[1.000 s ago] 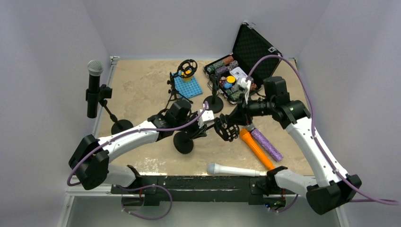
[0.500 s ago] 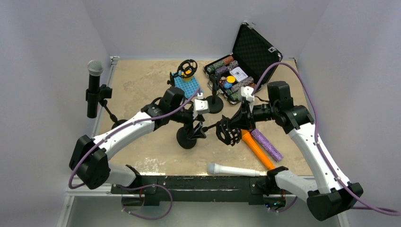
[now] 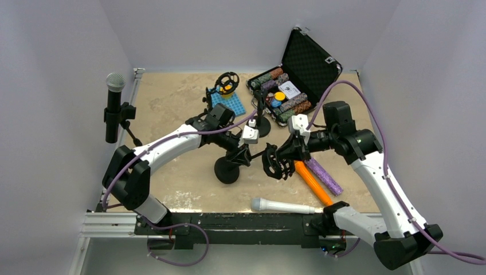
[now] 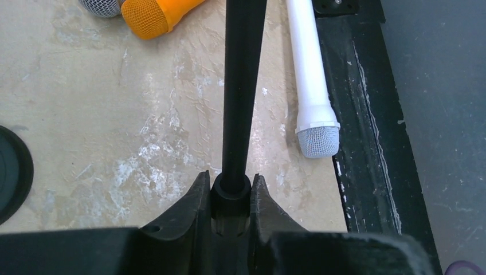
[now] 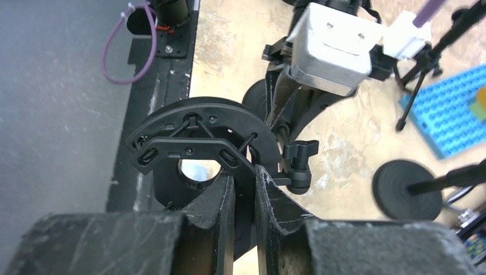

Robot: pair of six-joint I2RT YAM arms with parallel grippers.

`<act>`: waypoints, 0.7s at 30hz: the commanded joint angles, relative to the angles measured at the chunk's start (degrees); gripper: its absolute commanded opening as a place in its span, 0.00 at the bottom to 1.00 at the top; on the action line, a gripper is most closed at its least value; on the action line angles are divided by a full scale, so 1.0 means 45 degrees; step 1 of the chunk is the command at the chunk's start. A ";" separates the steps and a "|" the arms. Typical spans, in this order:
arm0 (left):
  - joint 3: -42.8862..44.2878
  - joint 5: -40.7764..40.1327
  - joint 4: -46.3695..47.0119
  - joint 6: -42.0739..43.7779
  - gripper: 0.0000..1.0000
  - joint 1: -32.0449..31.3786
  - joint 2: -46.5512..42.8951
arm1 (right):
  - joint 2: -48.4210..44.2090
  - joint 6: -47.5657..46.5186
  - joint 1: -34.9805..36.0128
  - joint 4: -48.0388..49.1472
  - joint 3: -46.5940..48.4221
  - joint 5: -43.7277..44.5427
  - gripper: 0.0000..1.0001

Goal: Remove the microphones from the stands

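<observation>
Even, soft overhead light; faint shadows on surface. Top view sharp; wrist views' near foreground blurry, no glare.

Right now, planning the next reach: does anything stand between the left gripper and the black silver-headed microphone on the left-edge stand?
Nothing visible does, though the left gripper is shut on the middle stand's black pole, apart from the black silver-headed microphone.

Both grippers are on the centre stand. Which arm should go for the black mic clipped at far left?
Left, probably. The black microphone stands on its side; the left gripper need only release the centre pole. The right gripper, shut on the shock mount, sits farther away.
</observation>
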 commanded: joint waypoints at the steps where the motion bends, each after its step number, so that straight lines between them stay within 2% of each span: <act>1: -0.0673 -0.0372 0.2012 -0.1471 0.00 -0.0314 -0.0784 | -0.0200 0.4767 0.0192 0.2545 0.1752 0.1824 0.00; 4: -0.1854 -0.3506 0.6613 -0.5991 0.00 -0.0817 -0.1487 | 0.0323 0.9050 0.0306 0.2575 0.2848 0.3869 0.00; 6: -0.1665 -0.5662 0.8257 -0.8735 0.00 -0.1121 -0.1298 | 0.0358 1.1870 0.0294 0.2556 0.3005 0.4976 0.00; 8: -0.1185 -0.6584 0.8707 -1.0692 0.00 -0.1300 -0.0877 | 0.0328 1.2019 0.0504 0.2277 0.3086 0.5245 0.00; 10: -0.1159 -0.6495 0.9049 -1.0887 0.00 -0.1397 -0.0621 | 0.0447 1.1007 0.0657 0.1956 0.3367 0.5664 0.00; 11: -0.1231 -0.6433 0.9102 -1.0723 0.11 -0.1399 -0.0541 | 0.0536 1.0307 0.0665 0.1779 0.3573 0.5770 0.00; 14: -0.1360 -0.5585 0.8805 -0.9941 0.62 -0.1350 -0.0525 | 0.0601 0.8417 0.0656 0.1662 0.4029 0.5801 0.00; 15: -0.1471 -0.5279 0.8788 -0.9902 0.72 -0.1342 -0.0607 | 0.0599 0.7891 0.0658 0.1623 0.4076 0.5804 0.00; 18: -0.1967 -0.4660 0.8729 -0.9769 0.85 -0.1332 -0.1019 | 0.0623 0.6674 0.0660 0.1326 0.4115 0.5674 0.00; 21: -0.2417 -0.4500 0.7880 -0.9100 0.90 -0.1206 -0.1473 | 0.0442 0.5648 0.0730 0.1005 0.3769 0.5475 0.00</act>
